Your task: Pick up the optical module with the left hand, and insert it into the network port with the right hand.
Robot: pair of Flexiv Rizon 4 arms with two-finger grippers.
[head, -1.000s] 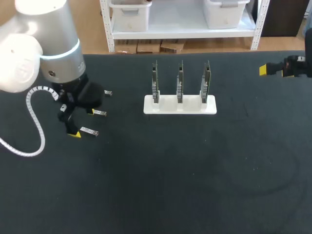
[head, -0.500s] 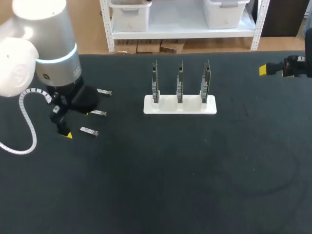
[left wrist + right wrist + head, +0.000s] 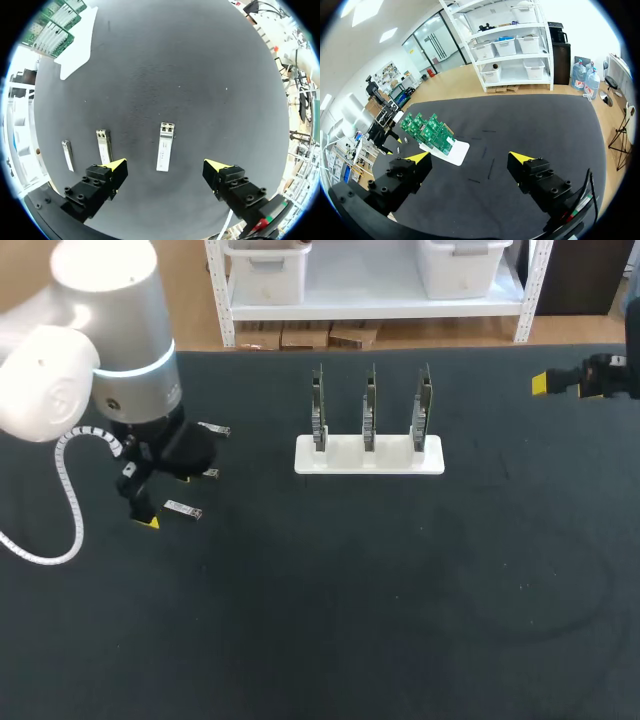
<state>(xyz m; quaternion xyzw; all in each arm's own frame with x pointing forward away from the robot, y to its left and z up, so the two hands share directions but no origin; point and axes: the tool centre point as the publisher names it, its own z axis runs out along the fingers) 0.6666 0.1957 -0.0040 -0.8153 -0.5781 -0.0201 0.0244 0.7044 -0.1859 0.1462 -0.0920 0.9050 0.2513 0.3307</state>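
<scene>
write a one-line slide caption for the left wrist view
Left hand, open, poised over an optical module on the black table, two more modules beside it.

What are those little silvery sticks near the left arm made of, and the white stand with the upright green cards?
The optical modules look like bare metal: silvery with a dull sheen. The white stand seems to be plastic, smooth and matte, though it could be painted. The green cards look like circuit boards, probably coated laminate.
</scene>
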